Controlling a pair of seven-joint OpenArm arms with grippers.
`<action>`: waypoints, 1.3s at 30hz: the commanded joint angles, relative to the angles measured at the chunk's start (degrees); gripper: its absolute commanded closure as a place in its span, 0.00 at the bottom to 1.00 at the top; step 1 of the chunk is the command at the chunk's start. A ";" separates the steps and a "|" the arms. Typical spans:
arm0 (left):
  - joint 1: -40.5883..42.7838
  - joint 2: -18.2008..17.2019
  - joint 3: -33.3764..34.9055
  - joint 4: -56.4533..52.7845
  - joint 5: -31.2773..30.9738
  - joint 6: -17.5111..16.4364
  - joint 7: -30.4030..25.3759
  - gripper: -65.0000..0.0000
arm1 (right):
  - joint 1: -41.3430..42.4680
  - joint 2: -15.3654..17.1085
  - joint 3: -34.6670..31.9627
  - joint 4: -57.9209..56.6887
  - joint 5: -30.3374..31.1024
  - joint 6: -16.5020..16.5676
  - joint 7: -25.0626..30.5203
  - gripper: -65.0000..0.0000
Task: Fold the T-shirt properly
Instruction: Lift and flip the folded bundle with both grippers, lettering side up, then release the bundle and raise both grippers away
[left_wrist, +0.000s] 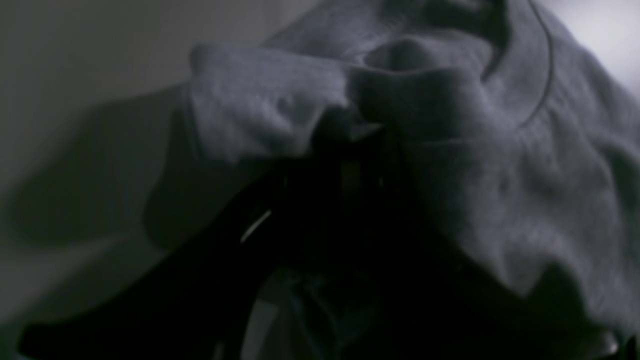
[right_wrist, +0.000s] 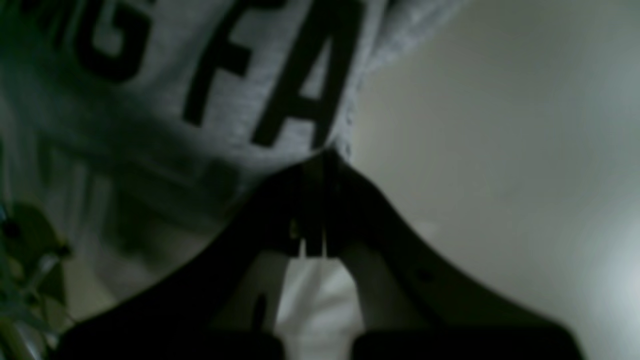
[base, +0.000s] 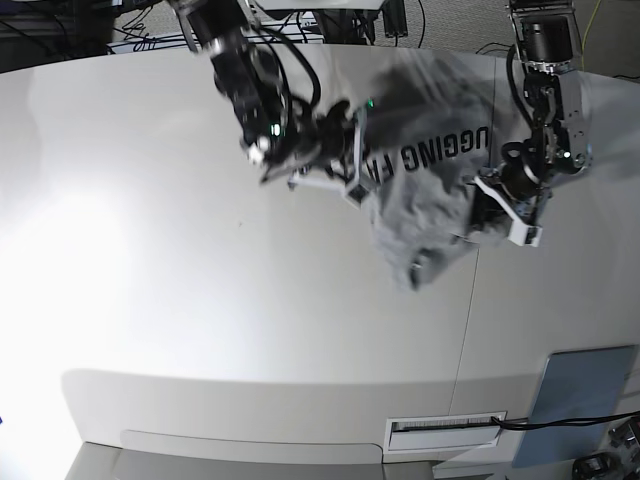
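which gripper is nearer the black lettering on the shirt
Right. The right gripper pinches the T-shirt edge just beside the lettering; the left gripper grips plain bunched fabric farther away.

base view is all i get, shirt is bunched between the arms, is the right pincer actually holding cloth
Observer: Yes. In the right wrist view the right pincer is pinched shut on the edge of the T-shirt, just below the black lettering.
Operator: and the left one
Observer: The left wrist view shows the left pincer with grey fabric bunched around its tips, on the plain side.
Operator: any letters near it
Observer: None there; only a curved seam runs past it.
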 joint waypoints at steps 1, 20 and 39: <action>0.70 0.13 1.33 -0.44 1.77 -0.26 4.31 0.82 | -0.90 0.24 -0.42 2.99 -0.57 -0.39 0.55 1.00; 0.57 -8.24 2.27 1.20 -4.46 2.14 -6.54 0.82 | -13.46 5.38 -0.50 18.43 -8.39 -3.96 0.83 1.00; 11.98 -13.68 -9.92 15.91 -12.57 -2.99 -4.72 1.00 | -16.59 10.38 1.20 26.38 -20.52 -18.21 1.64 1.00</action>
